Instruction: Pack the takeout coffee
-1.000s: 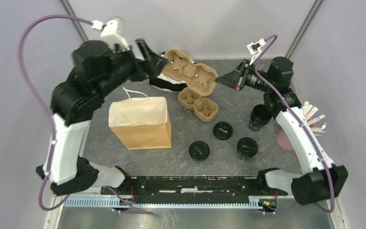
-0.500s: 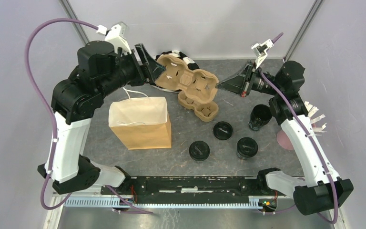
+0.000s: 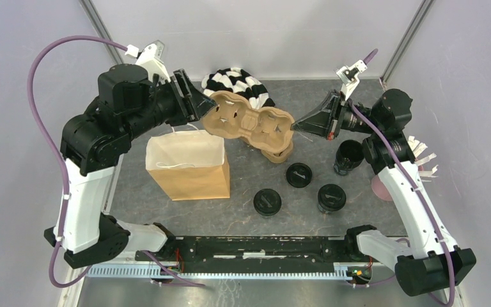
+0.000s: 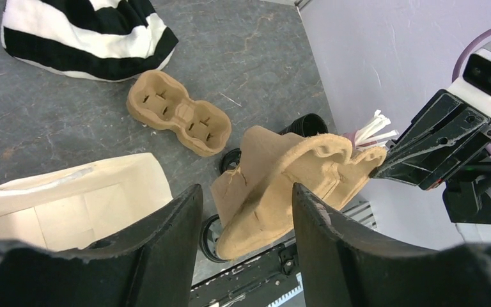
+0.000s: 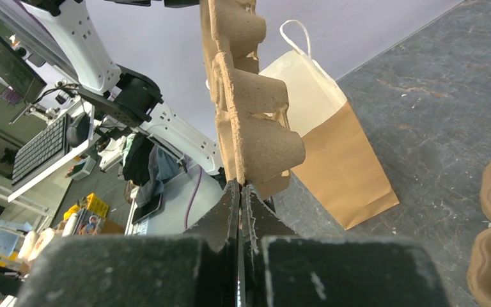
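A brown cardboard cup carrier (image 3: 249, 121) hangs above the table. My right gripper (image 3: 297, 125) is shut on its right edge, and in the right wrist view the gripper (image 5: 240, 185) pinches the carrier (image 5: 249, 96) on edge. My left gripper (image 3: 199, 107) is open around the carrier's left end. In the left wrist view the carrier (image 4: 281, 185) sits between the gripper (image 4: 246, 192) fingers with a gap on each side. Two lidded black coffee cups (image 3: 267, 202) (image 3: 331, 197) stand on the table near the front.
An open brown paper bag (image 3: 188, 163) stands at the left. A second carrier (image 3: 280, 151) lies under the held one. Also here are a black lid (image 3: 298, 174), an open black cup (image 3: 348, 157), a striped cloth (image 3: 236, 83) at the back and white sticks (image 3: 422, 160) at the right.
The carrier has been carried toward the front, uncovering the striped cloth. My left jaws have narrowed around its left end. The right gripper stays shut on it.
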`<state>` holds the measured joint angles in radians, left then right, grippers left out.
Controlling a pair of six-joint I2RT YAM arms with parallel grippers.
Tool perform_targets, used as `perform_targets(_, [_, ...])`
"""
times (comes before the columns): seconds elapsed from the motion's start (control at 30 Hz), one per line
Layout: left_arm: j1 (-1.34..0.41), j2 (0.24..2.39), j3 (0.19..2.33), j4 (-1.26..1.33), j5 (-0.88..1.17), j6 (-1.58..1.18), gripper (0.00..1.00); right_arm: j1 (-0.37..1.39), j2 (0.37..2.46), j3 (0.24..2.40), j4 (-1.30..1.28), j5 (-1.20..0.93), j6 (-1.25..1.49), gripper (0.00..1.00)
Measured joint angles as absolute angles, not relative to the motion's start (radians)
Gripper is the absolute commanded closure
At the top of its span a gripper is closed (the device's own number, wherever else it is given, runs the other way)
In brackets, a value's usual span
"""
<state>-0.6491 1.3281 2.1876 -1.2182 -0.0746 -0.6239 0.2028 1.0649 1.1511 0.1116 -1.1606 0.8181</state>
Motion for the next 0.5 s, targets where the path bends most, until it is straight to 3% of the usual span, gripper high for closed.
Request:
perform_targets(0.07, [-0.649, 1.313, 2.174, -1.22, -0.079, -0.624, 0.43, 0.203, 1.065, 1.151, 0.112, -1.17, 0.818, 1.0])
perform_targets(0.17, [-0.647, 1.304, 2.157, -1.221, -0.077, -0.625, 0.58, 0.203, 1.065, 1.148, 0.112, -1.179, 0.819, 1.0])
perform_targets(0.27, [-0.647, 1.303, 2.134, -1.221, -0.076, -0.632, 0.64, 0.203, 1.065, 1.143, 0.113, -1.184, 0.822, 1.0])
perform_targets(0.5, [-0.647, 1.301, 2.087, -1.216, -0.056, -0.636, 0.91, 0.203, 1.074, 1.133, 0.114, -1.188, 0.827, 0.98])
